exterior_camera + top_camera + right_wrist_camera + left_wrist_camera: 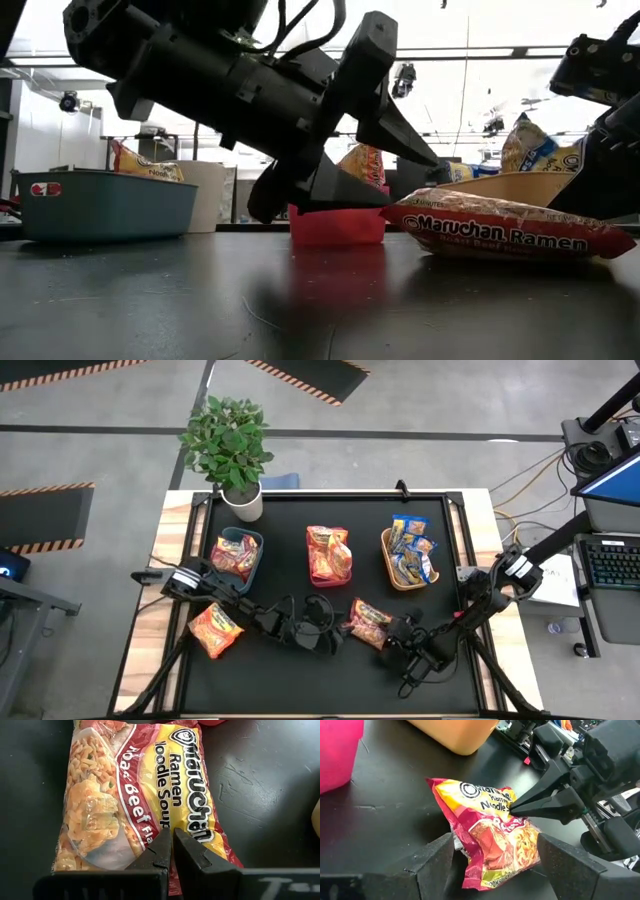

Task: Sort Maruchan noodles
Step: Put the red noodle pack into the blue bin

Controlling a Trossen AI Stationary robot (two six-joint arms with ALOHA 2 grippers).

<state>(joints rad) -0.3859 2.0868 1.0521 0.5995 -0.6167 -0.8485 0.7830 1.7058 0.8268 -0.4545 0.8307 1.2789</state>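
Black matting covers the work table (330,670), which stands on wooden edges in a grey-floored room with striped floor markings.

Nearest the front edge, two ramen packets remain unsorted. An orange packet (215,630) lies flat on the mat at the front left, apart from both grippers. A red-pink roast beef packet (368,623) lies near the front centre, and both arms meet at it. The left gripper (318,632) reaches in from the left with its fingers spread wide, one on each side of the packet's end as the left wrist view shows, not yet clamped on it. The right gripper (172,851) comes from the right with its fingers pressed together, their tips closed on the packet's near edge, holding it.

Farther back, three bins sit in a row. The teal bin (256,542) on the left holds red-pink packets, the red bin (312,565) in the middle holds orange packets, and the tan bin (386,555) on the right holds blue-and-yellow packets. A potted plant (230,445) stands at the far left corner.

Sorting looks mostly done: by colour, the beef packet seems bound for the teal bin and the orange one for the red bin.
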